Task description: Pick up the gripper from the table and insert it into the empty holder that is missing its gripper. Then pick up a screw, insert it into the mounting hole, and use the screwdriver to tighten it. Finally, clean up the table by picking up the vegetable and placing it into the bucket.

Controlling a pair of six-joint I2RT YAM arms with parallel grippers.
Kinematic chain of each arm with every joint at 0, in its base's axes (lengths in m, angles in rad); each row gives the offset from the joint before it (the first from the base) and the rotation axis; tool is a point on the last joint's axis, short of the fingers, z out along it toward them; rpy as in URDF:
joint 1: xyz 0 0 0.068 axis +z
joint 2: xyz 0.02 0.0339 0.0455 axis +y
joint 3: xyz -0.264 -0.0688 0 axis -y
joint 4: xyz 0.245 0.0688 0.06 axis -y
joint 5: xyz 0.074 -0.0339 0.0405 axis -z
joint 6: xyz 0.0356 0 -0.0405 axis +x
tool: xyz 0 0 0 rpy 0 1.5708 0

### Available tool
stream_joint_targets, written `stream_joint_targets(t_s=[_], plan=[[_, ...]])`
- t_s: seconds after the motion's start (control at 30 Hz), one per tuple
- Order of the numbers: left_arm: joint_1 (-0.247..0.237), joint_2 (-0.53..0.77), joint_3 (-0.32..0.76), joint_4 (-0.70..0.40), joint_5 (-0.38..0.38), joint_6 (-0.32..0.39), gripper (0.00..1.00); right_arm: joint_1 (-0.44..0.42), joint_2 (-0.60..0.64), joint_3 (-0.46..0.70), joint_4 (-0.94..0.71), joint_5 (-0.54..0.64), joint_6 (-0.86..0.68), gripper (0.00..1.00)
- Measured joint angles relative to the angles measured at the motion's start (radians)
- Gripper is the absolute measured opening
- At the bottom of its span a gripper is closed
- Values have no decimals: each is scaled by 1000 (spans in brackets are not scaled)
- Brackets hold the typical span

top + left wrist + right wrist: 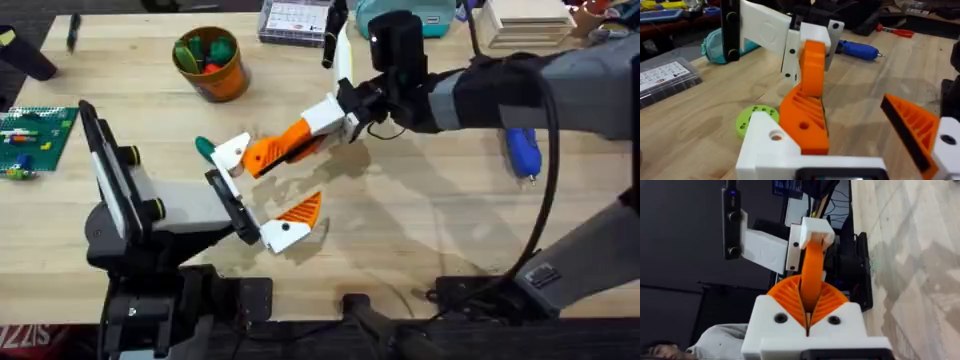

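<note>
1. The orange gripper (283, 147) is pinched between the right arm's fingers (810, 297) and pressed against the left arm's white holder (232, 153).
2. The left fingers (290, 222) are spread wide above the worktop (420, 215).

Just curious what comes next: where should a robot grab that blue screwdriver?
Probably the screwdriver by its thick blue barrel, from straight above, with fingers straddling its width. It lies flat on the table, and its metal tip looks too thin to pinch.
</note>
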Motion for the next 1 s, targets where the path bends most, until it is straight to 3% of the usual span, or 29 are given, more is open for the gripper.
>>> stream_joint_targets(t_s=[1.0], plan=[[0,0,0,0,-2,-19,977,13,60,27,68,25,61,6]])
